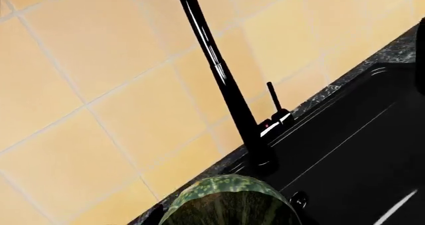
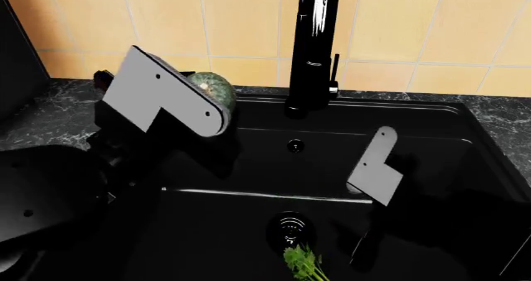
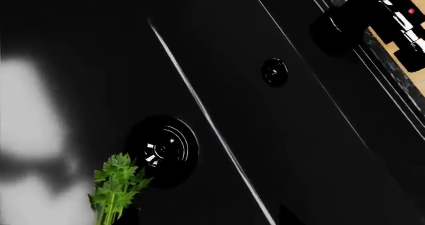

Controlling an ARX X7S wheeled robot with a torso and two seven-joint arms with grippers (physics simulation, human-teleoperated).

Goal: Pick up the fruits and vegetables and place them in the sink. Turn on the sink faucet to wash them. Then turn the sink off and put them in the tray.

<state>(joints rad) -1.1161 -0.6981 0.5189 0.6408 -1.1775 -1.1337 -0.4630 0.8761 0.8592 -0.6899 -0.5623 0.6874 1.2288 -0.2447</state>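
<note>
the left gripper (image 2: 217,101) holds the dark-green squash (image 2: 212,87) in its closed jaws, up at the sink's (image 2: 431,116) ten o'clock corner, left of the faucet (image 2: 311,51). the celery (image 2: 300,262) lies in the basin at six o'clock, just beside the drain (image 2: 288,226). the right gripper (image 2: 357,256) hangs low over the basin; i cannot tell how its jaws stand.
</note>
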